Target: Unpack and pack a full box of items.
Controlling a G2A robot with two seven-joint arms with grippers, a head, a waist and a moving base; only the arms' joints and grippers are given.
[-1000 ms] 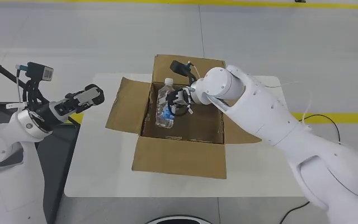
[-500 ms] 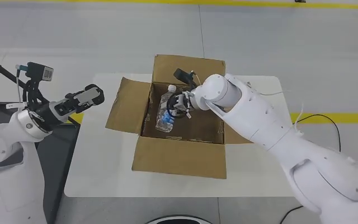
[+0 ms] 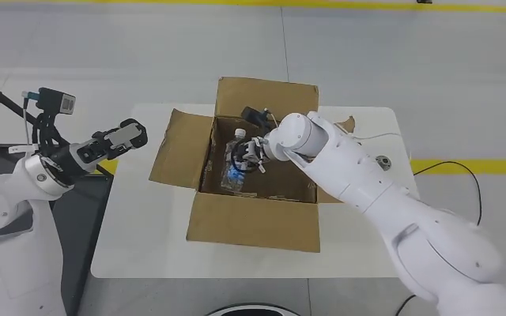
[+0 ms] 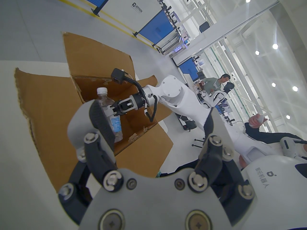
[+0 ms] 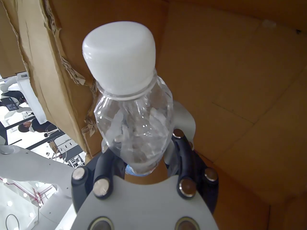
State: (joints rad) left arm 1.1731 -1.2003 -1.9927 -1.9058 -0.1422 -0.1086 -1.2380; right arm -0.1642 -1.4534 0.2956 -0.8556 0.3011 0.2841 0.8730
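An open cardboard box stands on the white table. Inside it, near the left wall, my right gripper is shut on a clear plastic bottle with a white cap and blue label. In the right wrist view the bottle stands upright between the fingers, with box walls close around it. In the left wrist view the bottle and the right gripper show inside the box. My left gripper hangs open and empty off the table's left side, its fingers spread wide.
All the box flaps are folded outward. A small round part and a thin cable lie on the table right of the box. A dark stand sits left of the table.
My right gripper has lowered the bottle deeper into the box. The left arm has not moved.
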